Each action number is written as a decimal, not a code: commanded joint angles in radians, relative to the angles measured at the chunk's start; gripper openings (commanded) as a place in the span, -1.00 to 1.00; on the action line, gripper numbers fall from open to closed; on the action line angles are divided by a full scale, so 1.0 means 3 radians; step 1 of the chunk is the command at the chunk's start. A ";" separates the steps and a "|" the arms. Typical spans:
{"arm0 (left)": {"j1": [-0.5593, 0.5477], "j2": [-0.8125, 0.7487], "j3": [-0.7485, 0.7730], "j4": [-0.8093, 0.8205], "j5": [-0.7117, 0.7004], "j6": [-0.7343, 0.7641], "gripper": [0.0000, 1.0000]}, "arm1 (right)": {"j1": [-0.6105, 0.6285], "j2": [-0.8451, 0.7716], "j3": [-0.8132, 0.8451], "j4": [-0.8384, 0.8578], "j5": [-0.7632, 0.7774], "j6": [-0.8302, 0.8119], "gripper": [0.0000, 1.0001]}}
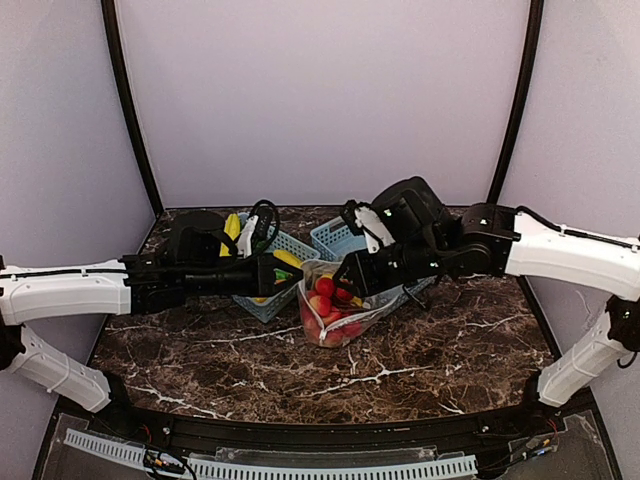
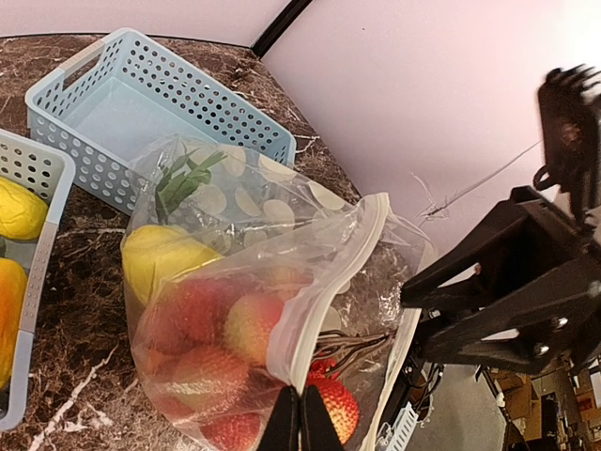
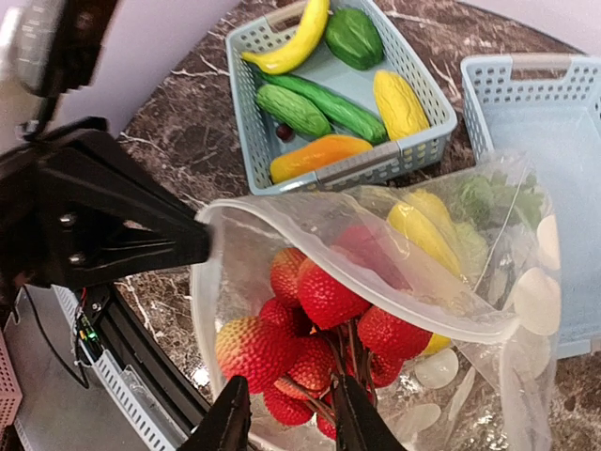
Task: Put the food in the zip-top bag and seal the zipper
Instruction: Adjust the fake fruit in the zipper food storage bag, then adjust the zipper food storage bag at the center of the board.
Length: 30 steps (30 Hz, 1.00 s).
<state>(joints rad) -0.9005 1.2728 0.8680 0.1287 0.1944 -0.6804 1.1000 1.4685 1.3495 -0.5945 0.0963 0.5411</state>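
Note:
The zip-top bag [image 1: 335, 322] stands open on the marble table, clear with white dots [image 2: 235, 216]. Inside lie a bunch of red bumpy fruits [image 3: 324, 296], a yellow piece [image 3: 413, 230] and some green leaves [image 3: 493, 197]. My left gripper [image 2: 300, 427] is shut on the left edge of the bag's mouth and holds it up. My right gripper [image 3: 289, 427] reaches into the mouth from the other side. Its fingers stand apart on either side of the red bunch's stems, with gaps showing. In the top view both grippers [image 1: 345, 285] meet over the bag.
A light-blue basket [image 3: 394, 160] behind the bag holds a banana [image 3: 291, 42], cucumbers, a green pepper, corn and an orange piece. A second light-blue basket [image 2: 141, 103] beside it is empty. The table's front edge [image 3: 122, 376] lies well in front of the bag.

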 commanded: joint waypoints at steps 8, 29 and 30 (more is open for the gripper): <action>0.0043 -0.0080 0.0185 -0.0085 0.0054 0.0147 -0.99 | 0.0017 -0.0456 0.0094 -0.0094 0.0137 -0.0369 -0.05; 0.0065 -0.0025 0.0270 -0.0190 0.0103 0.0179 -0.99 | -0.0234 -0.0144 -0.0042 -0.0654 0.0854 -0.0435 0.00; 0.0066 -0.0025 0.0276 -0.0192 0.0106 0.0178 -0.99 | -0.0248 -0.0136 -0.0048 -0.0645 0.0859 -0.0442 -0.06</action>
<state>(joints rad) -0.8879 1.2732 0.9134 0.0761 0.2138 -0.6441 1.0443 1.4101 1.3502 -0.7834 0.3164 0.4118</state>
